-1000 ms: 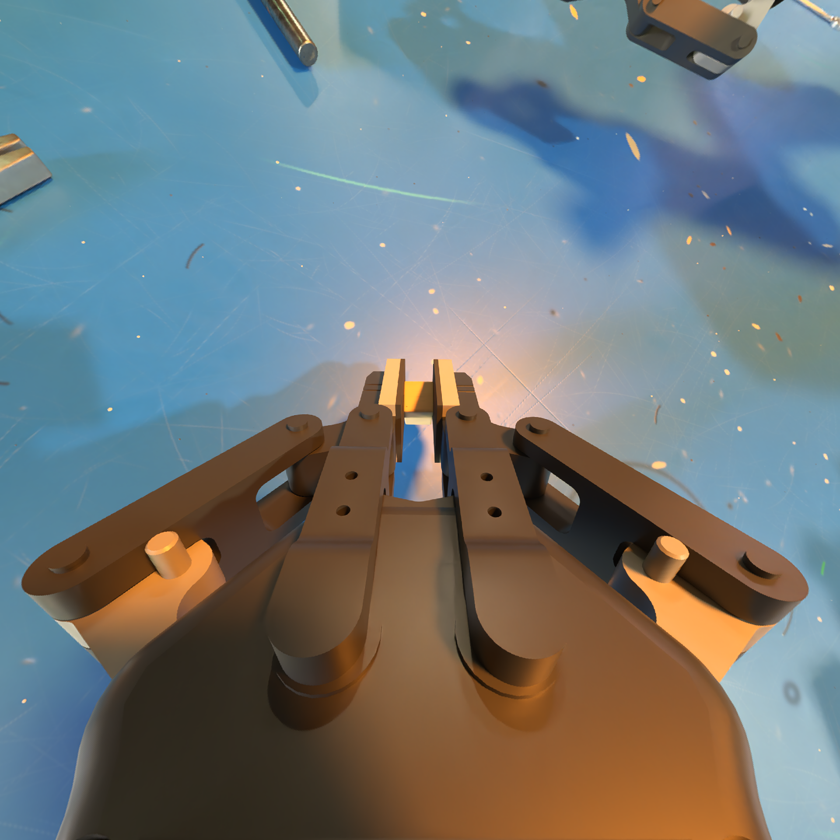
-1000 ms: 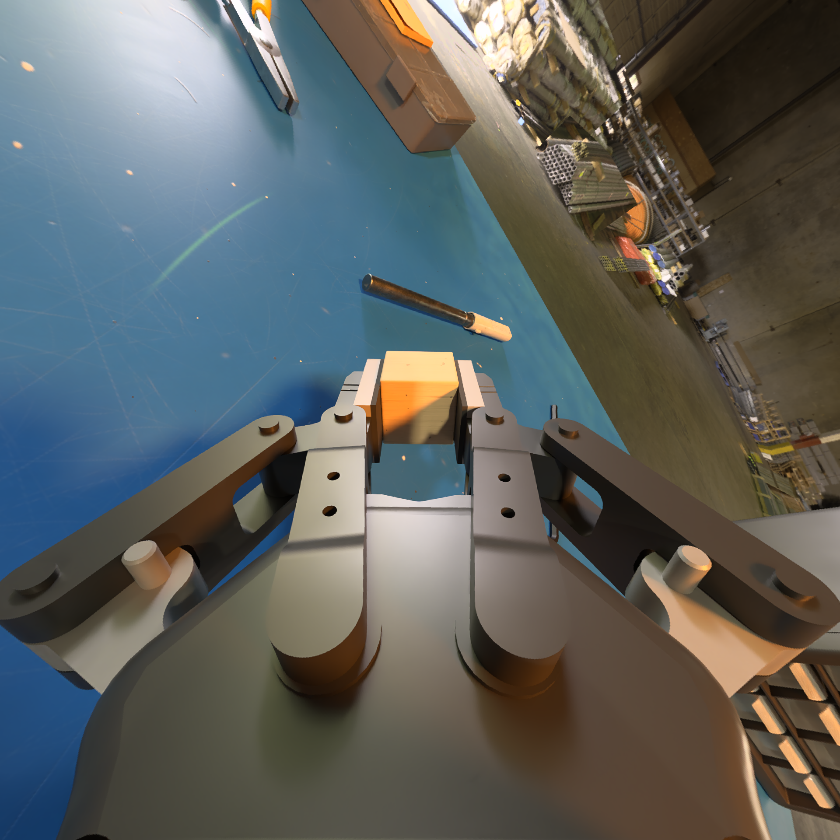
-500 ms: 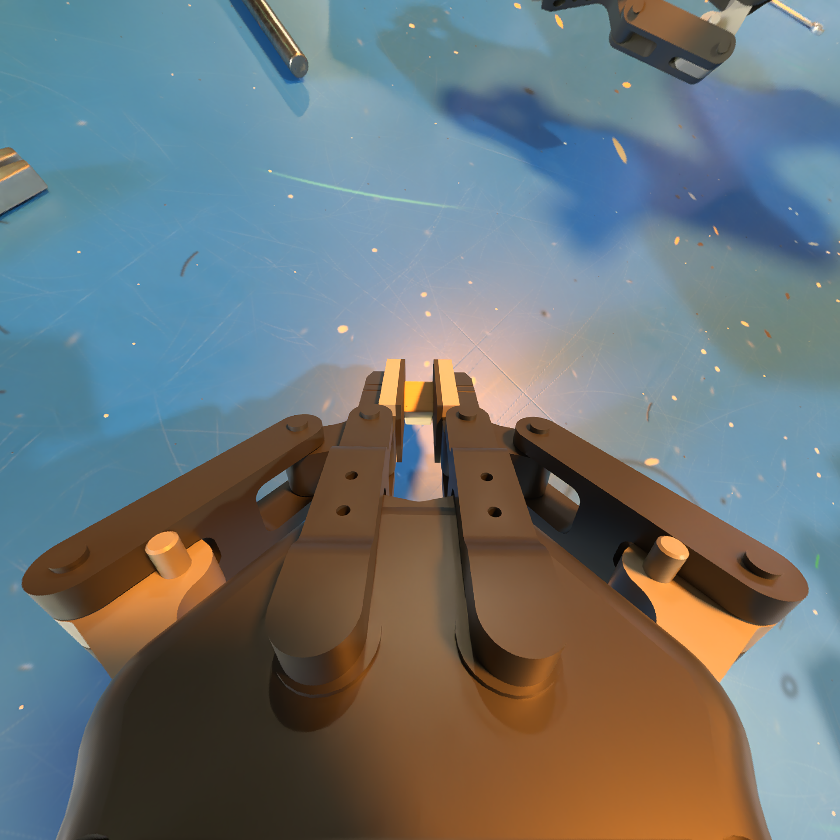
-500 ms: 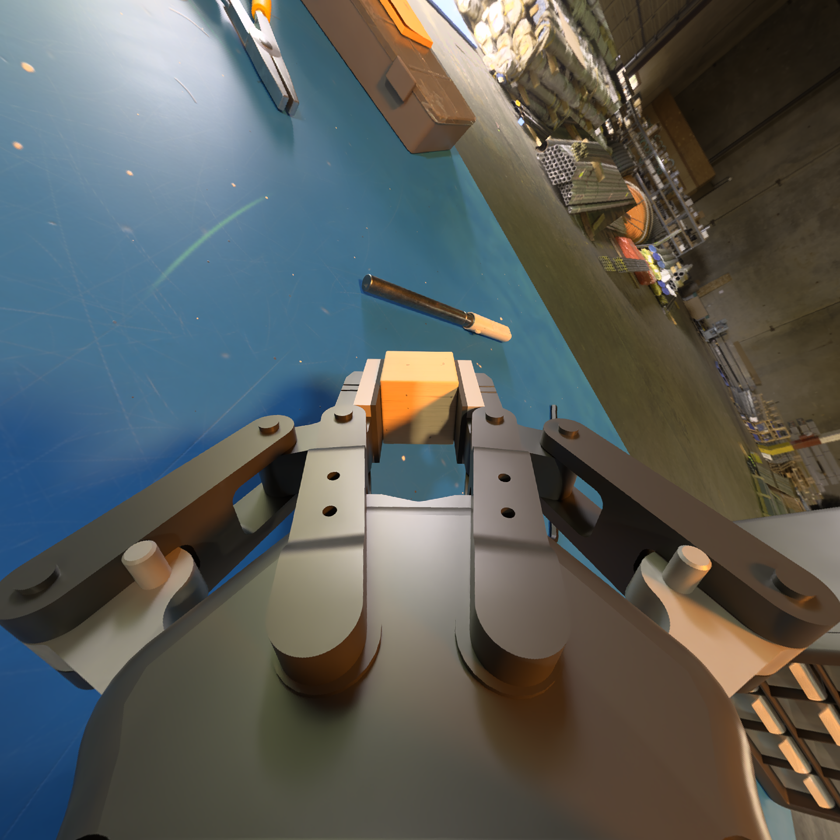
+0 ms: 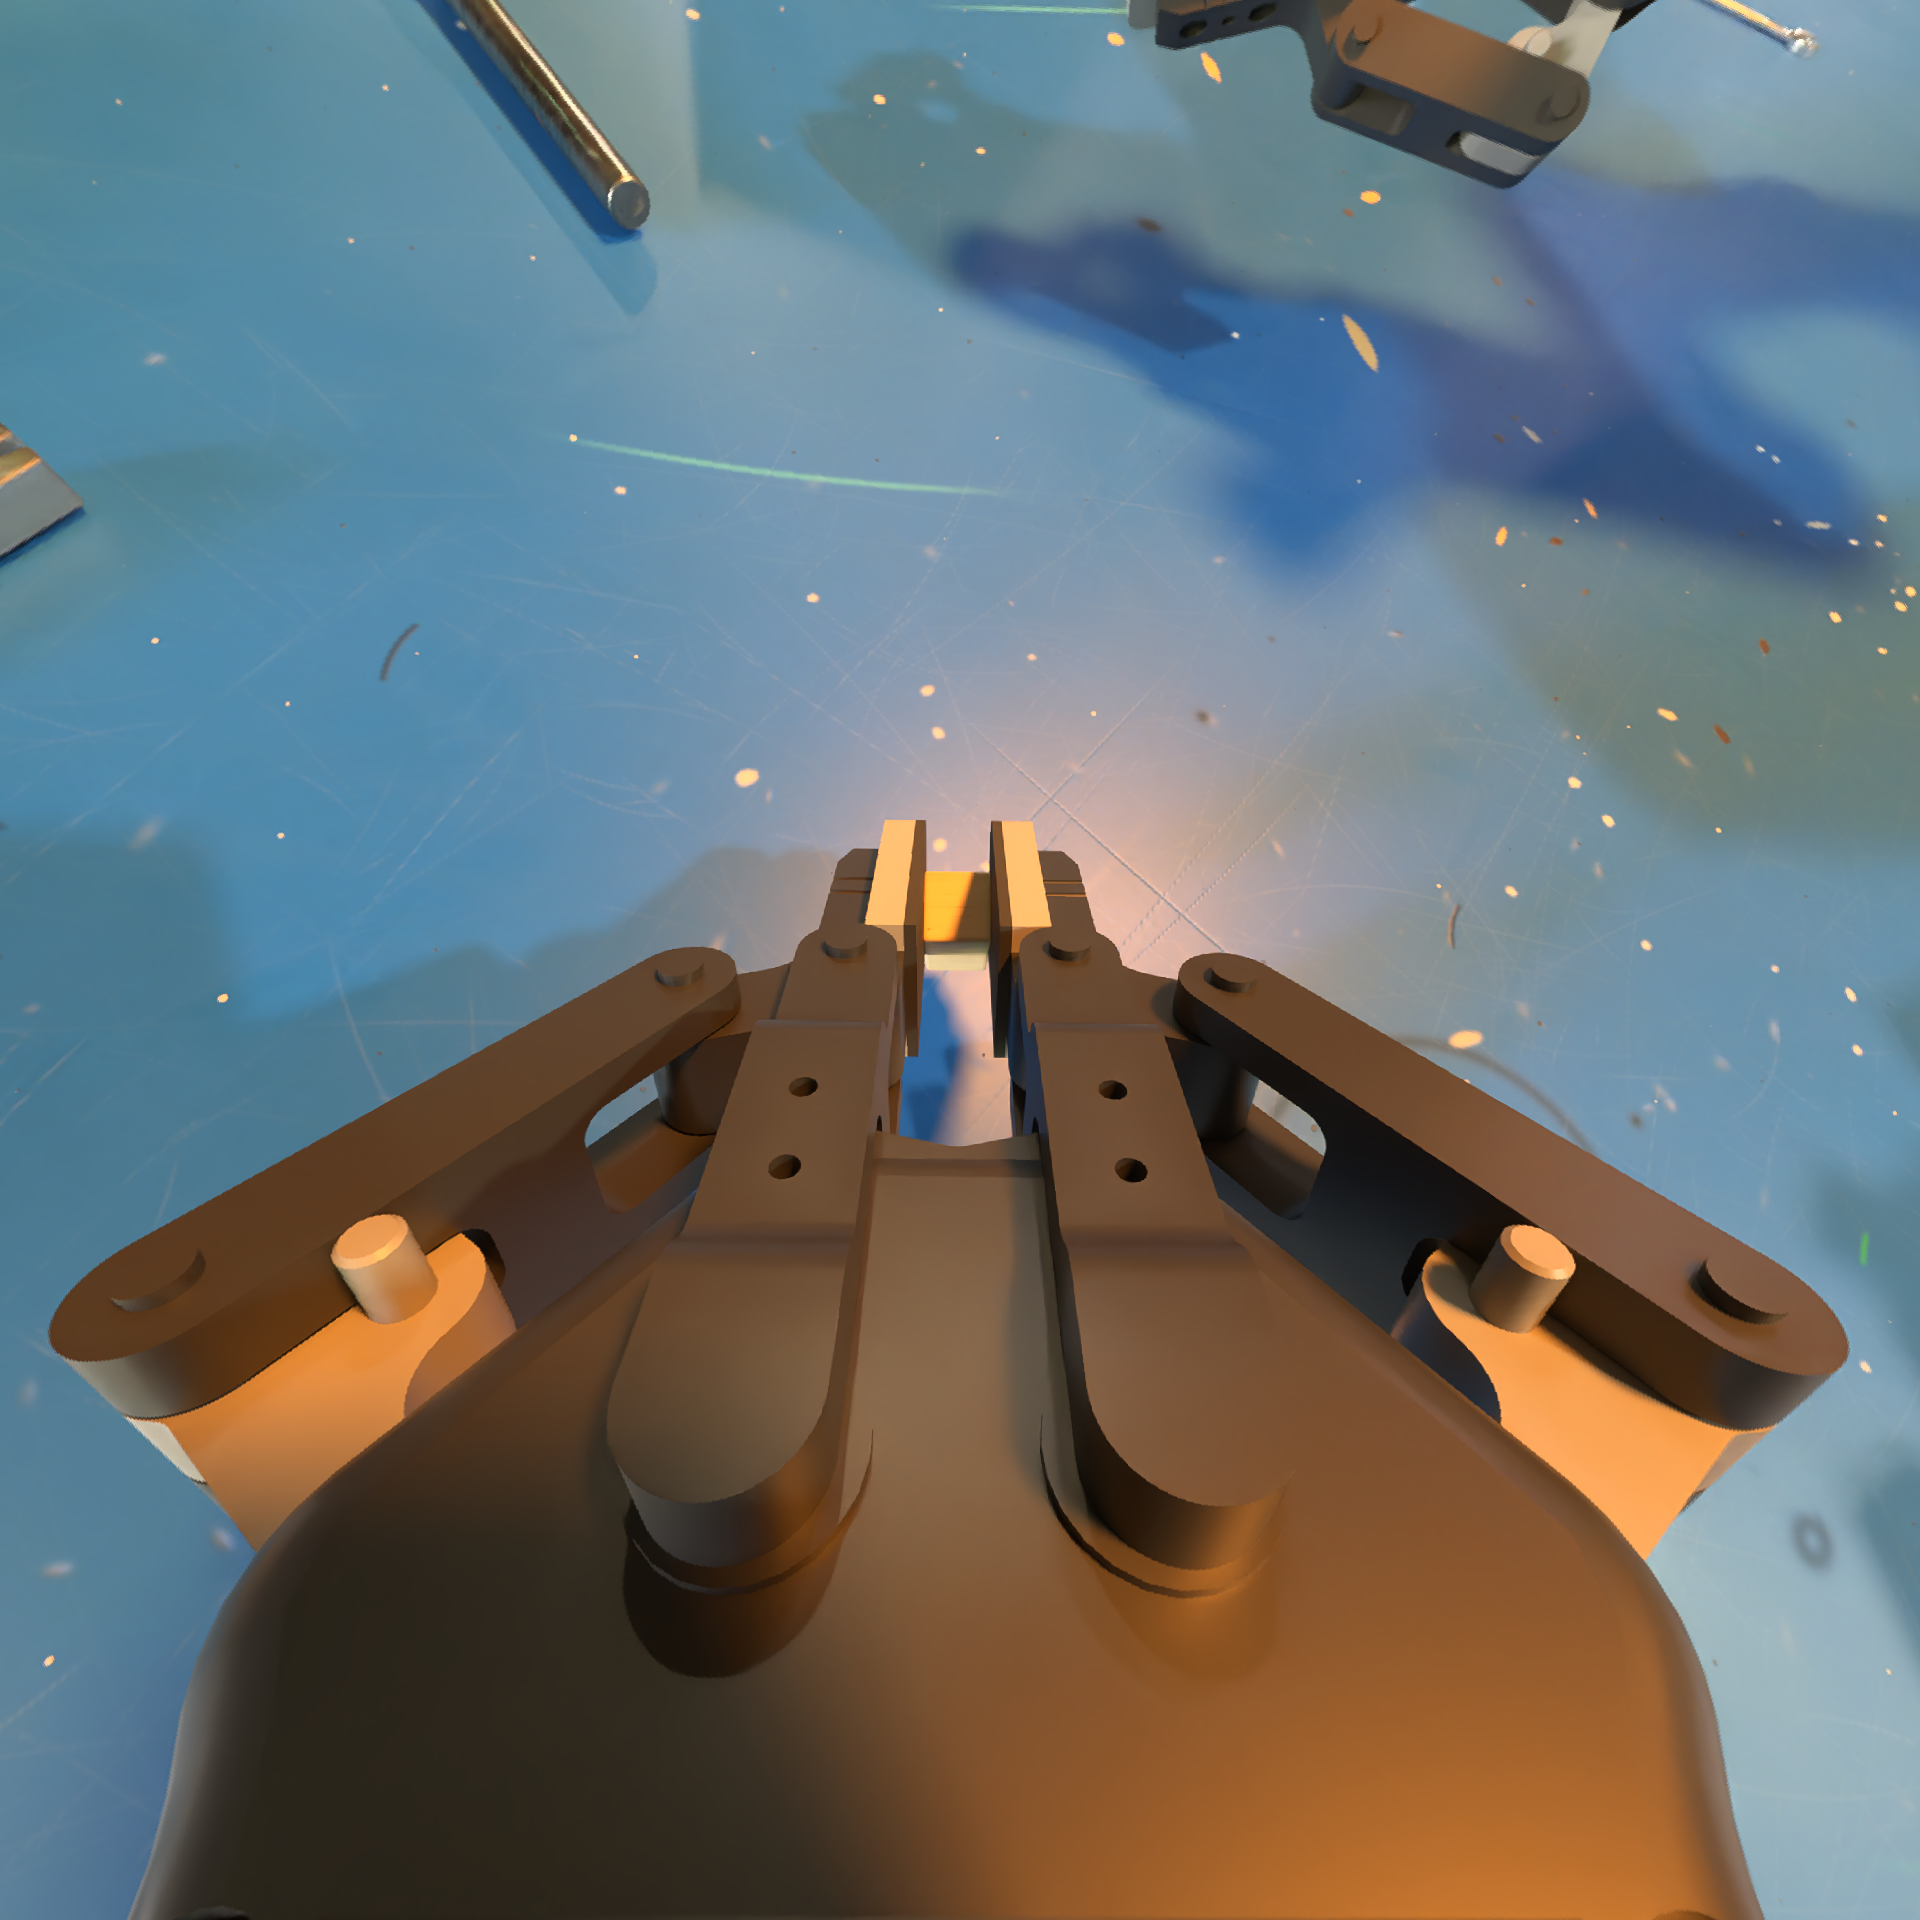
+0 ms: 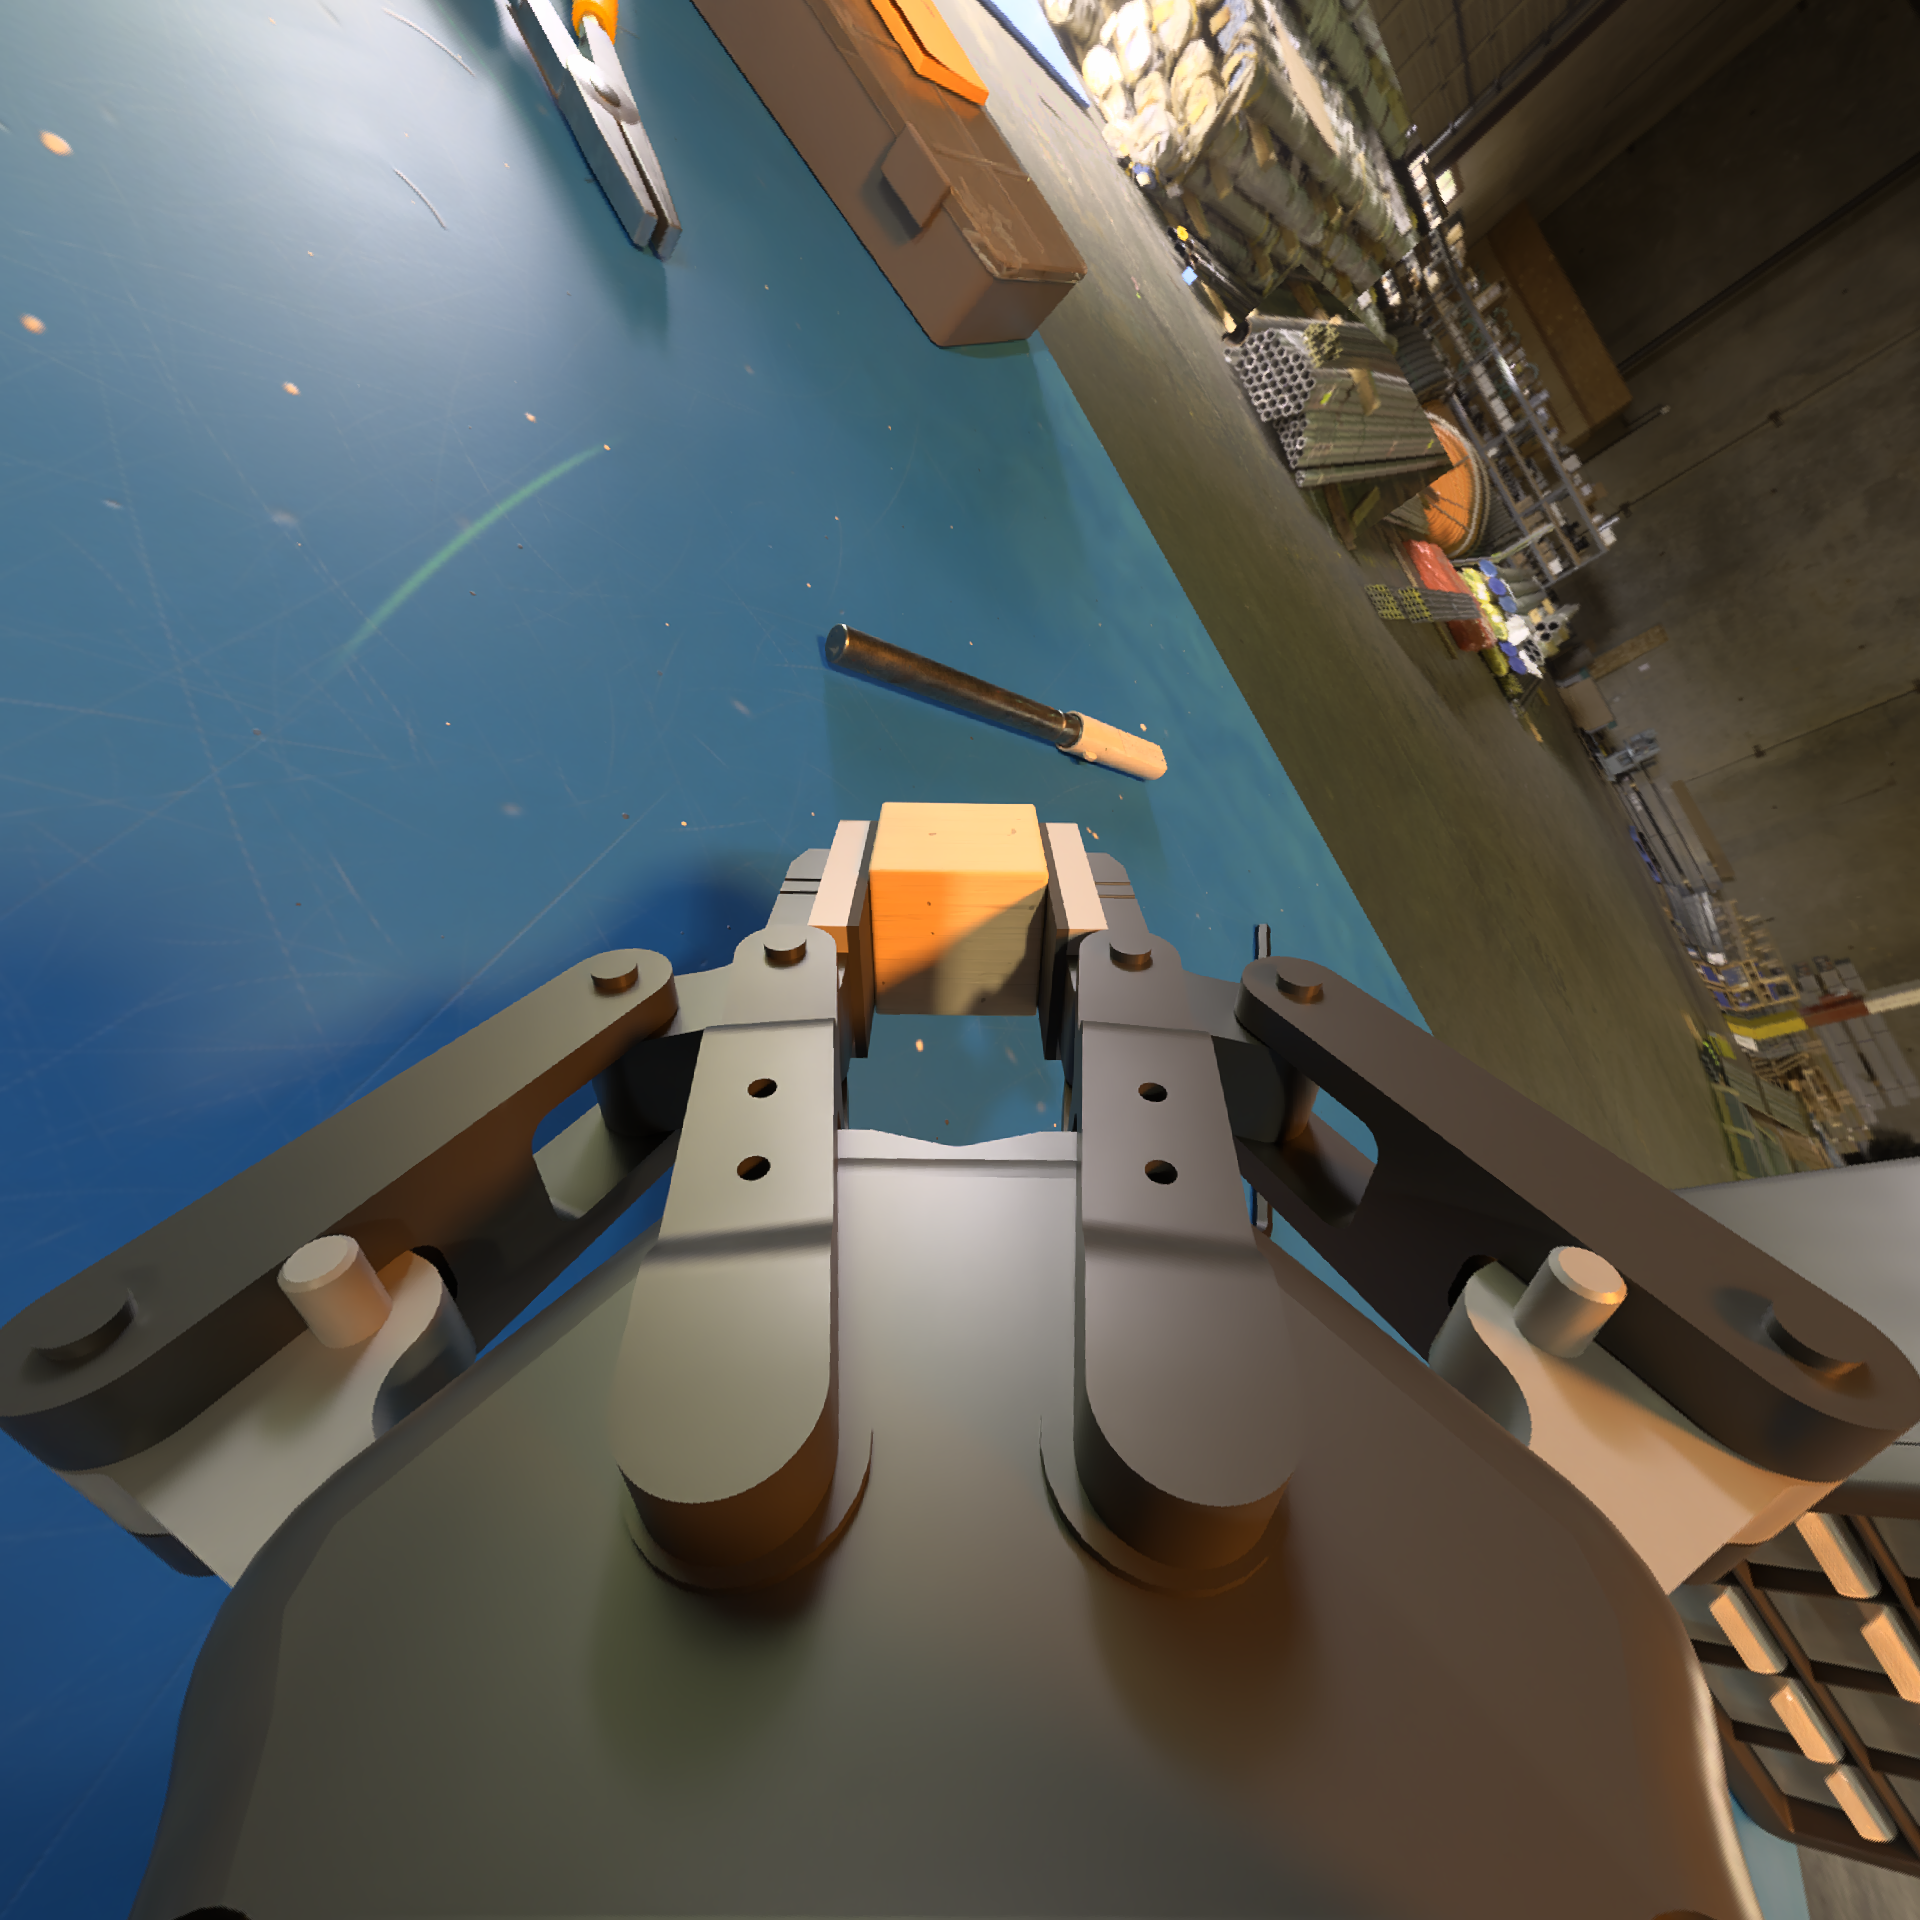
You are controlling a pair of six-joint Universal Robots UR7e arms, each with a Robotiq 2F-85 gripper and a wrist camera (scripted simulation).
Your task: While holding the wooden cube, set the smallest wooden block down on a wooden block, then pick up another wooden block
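Observation:
In the left wrist view my left gripper is shut on a small wooden block, held between the pads above the blue table. In the right wrist view my right gripper is shut on a larger wooden cube, held above the table. The right gripper also shows far off at the top right of the left wrist view. No other wooden block shows in either view.
A metal rod lies at the upper left and a metal piece at the left edge. A rod with a pale handle lies ahead of the right gripper. A brown case and a clamp-like tool lie farther off. The table edge runs diagonally on the right.
In the left wrist view the table and the far right gripper have slid down and to the left in the picture, so my left gripper has moved over the table with its block. The right wrist view is unchanged.

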